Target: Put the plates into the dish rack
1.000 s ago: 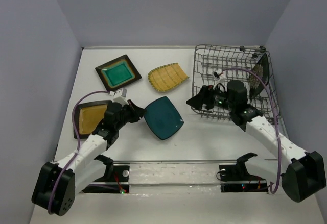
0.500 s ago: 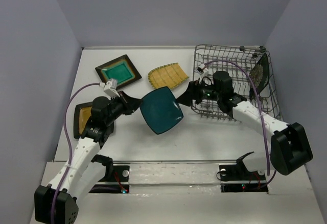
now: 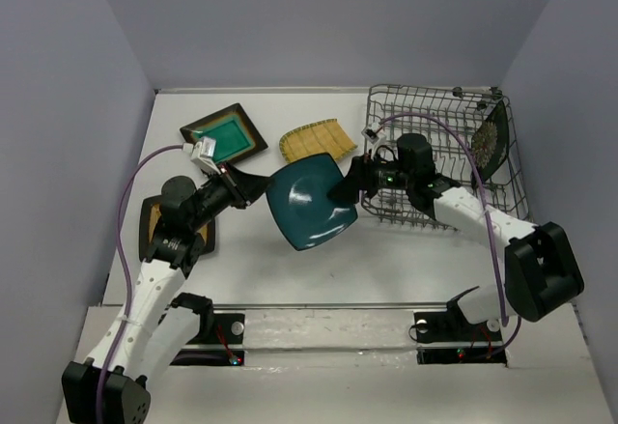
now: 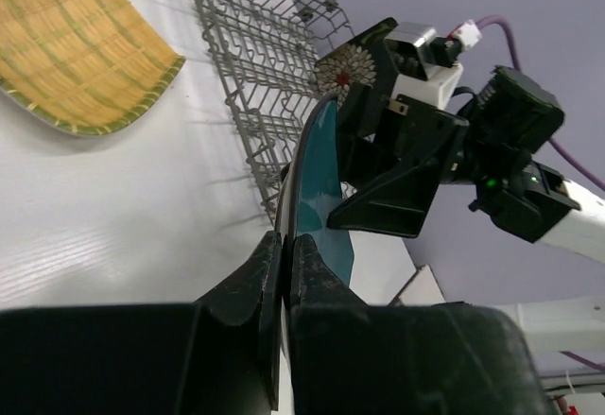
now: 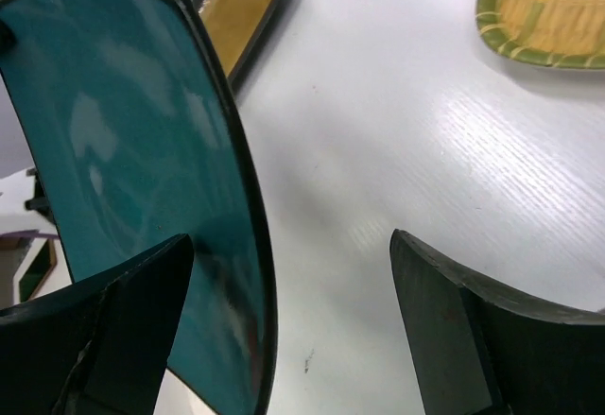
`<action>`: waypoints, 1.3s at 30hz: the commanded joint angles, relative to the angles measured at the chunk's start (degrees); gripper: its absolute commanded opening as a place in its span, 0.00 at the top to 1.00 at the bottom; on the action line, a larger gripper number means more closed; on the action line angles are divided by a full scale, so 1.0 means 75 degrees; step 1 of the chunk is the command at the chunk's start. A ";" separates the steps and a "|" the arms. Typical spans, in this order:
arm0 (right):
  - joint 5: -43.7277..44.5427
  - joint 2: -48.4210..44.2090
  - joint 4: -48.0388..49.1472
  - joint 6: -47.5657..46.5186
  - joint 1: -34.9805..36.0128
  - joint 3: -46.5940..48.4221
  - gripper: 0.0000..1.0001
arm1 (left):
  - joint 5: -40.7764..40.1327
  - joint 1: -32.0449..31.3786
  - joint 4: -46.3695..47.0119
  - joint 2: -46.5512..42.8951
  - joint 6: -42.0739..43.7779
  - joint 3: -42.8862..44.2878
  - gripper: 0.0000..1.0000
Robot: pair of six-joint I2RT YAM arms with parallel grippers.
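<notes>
Carefully: you could drop the plain teal squarish plate (image 3: 311, 202), held tilted above the white table (image 3: 406, 255) just beside the grey wire dish rack (image 3: 436, 88), if your left gripper (image 3: 253, 189) lets go before the right one grips. Left jaws pinch its rim tightly; your right gripper (image 3: 345, 186) stands spread wide, straddling the opposite rim.
</notes>
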 commanded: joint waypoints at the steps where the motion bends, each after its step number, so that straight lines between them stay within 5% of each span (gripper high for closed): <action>1: -0.1319 0.0096 0.0909 0.0191 0.0216 0.0140 0.12 | 0.0798 0.0026 0.1653 -0.0197 -0.0854 0.0657 0.95; 5: -0.2059 0.0213 0.2396 0.1163 0.0287 -0.0316 0.24 | 0.0940 0.0026 0.1854 -0.0197 -0.0972 0.0762 0.95; 10: -0.2892 0.0388 0.5627 0.3491 0.0287 -0.0961 0.75 | 0.0952 0.0038 0.1796 -0.0174 -0.0867 0.0775 0.94; 14: -0.2800 0.0191 0.6128 0.4037 0.0287 -0.0939 0.93 | 0.0765 0.0026 0.1504 -0.0197 -0.0703 0.0750 0.92; 20: -0.1197 -0.1004 0.2207 0.1895 0.0287 0.0020 0.93 | 0.0203 0.0026 -0.0873 -0.0115 0.1134 0.1698 0.19; 21: -0.0509 -0.1307 0.1784 0.1649 0.0287 0.0359 0.93 | 0.0144 0.0026 -0.1167 -0.0103 0.1404 0.1967 0.01; 26: 0.1041 -0.1766 -0.1003 0.0641 -0.0437 0.1577 0.93 | -0.0862 0.0026 -0.2632 -0.0442 0.2600 0.2263 0.01; 32: 0.2729 -0.1932 -0.3654 -0.0693 -0.1576 0.3125 0.93 | -0.0795 0.0038 -0.2740 -0.1051 0.3082 0.1818 0.01; 39: 0.6420 -0.1241 -0.6480 -0.1635 -0.1670 0.5458 0.93 | -0.1415 -0.0721 -0.2670 -0.1404 0.3071 0.0857 0.01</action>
